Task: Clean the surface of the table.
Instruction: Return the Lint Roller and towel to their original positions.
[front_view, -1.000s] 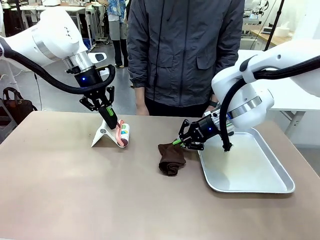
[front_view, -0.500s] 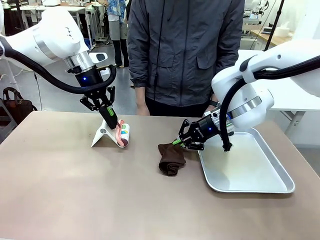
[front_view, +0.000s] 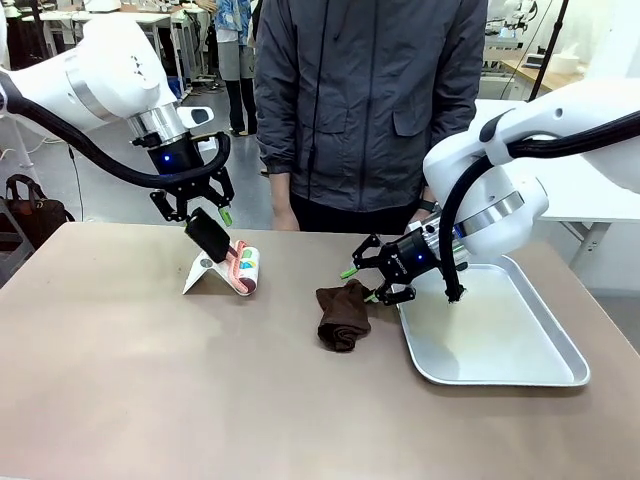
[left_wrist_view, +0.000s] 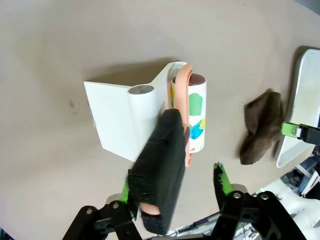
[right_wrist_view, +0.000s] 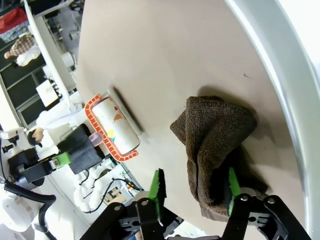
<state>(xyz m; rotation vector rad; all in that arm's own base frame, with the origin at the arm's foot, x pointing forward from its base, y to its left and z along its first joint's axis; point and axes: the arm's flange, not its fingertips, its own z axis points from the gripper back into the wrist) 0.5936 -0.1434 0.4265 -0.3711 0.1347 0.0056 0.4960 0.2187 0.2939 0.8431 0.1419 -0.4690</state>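
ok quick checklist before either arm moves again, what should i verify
1. Left tool open: ok, though a black handle piece sits against one finger; released or not, cannot tell.
2. Right tool open: ok, straddling the brown cloth.
3. Cloth lying on the table, not in the metal tray: ok.
4. Lint roller resting in its white stand: ok.
5. Person's hands away from the table: not on it, but close behind its far edge.

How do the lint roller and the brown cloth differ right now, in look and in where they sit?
The lint roller is a rigid white cylinder with coloured print, propped in a white stand; the brown cloth is soft, dark and crumpled flat on the table. The roller lies under the left pincer; the cloth lies beside the tray, under the right pincer. Both pincers are open, gripping neither.
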